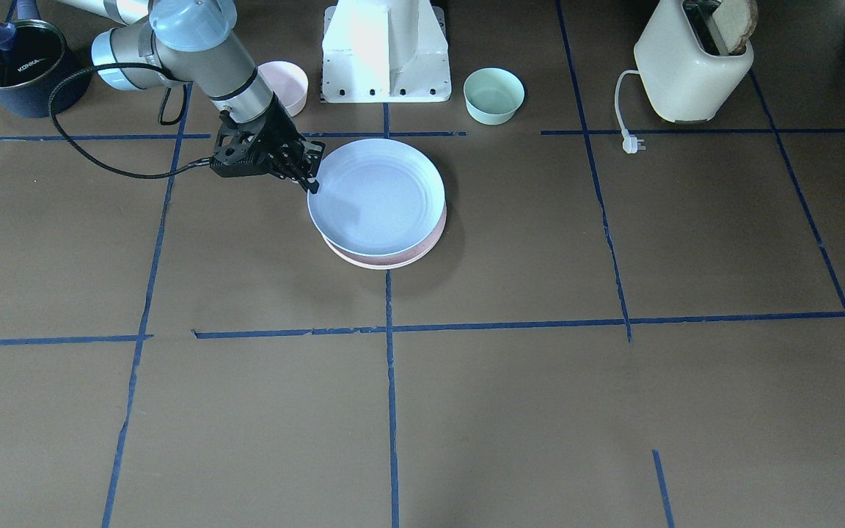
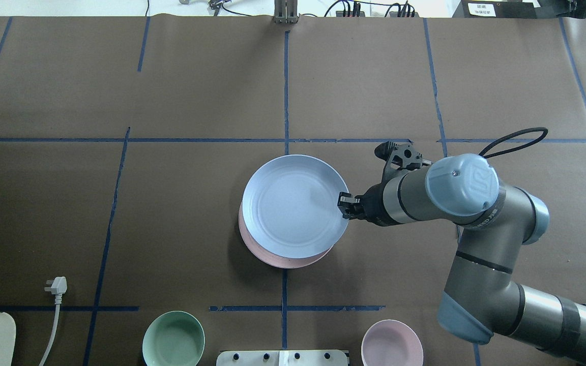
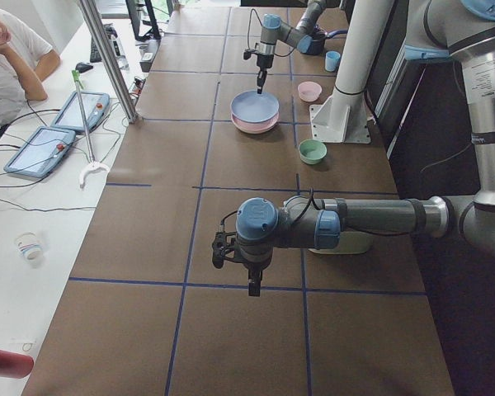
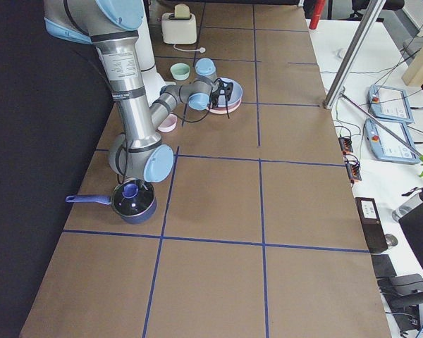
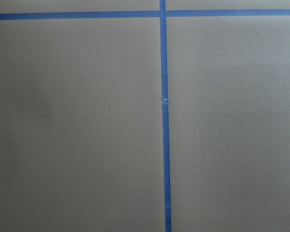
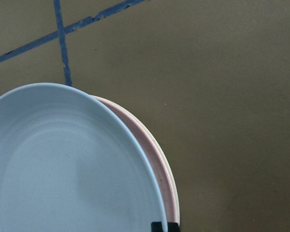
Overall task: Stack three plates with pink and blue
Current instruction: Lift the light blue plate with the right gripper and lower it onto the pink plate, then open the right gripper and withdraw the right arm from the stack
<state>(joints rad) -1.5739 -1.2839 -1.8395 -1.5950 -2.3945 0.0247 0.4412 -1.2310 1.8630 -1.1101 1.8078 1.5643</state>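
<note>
The light blue plate (image 1: 378, 194) lies on top of the pale pink plate (image 1: 431, 236), shifted off centre and tilted up on the gripper's side. A thin cream rim (image 6: 173, 186) shows under the pink plate (image 6: 152, 159). My right gripper (image 1: 312, 183) is shut on the blue plate's rim (image 2: 295, 203); its fingertips (image 6: 164, 226) show at the bottom of the right wrist view. My left gripper (image 3: 249, 285) shows only in the exterior left view, low over bare table far from the plates; I cannot tell whether it is open or shut.
A pink bowl (image 1: 287, 82) and a mint-green bowl (image 1: 494, 94) flank the robot base (image 1: 386, 51). A cream toaster (image 1: 690, 62) with its loose plug (image 1: 631, 143) stands on the left arm's side. A dark pot (image 1: 19, 70) stands behind the right arm.
</note>
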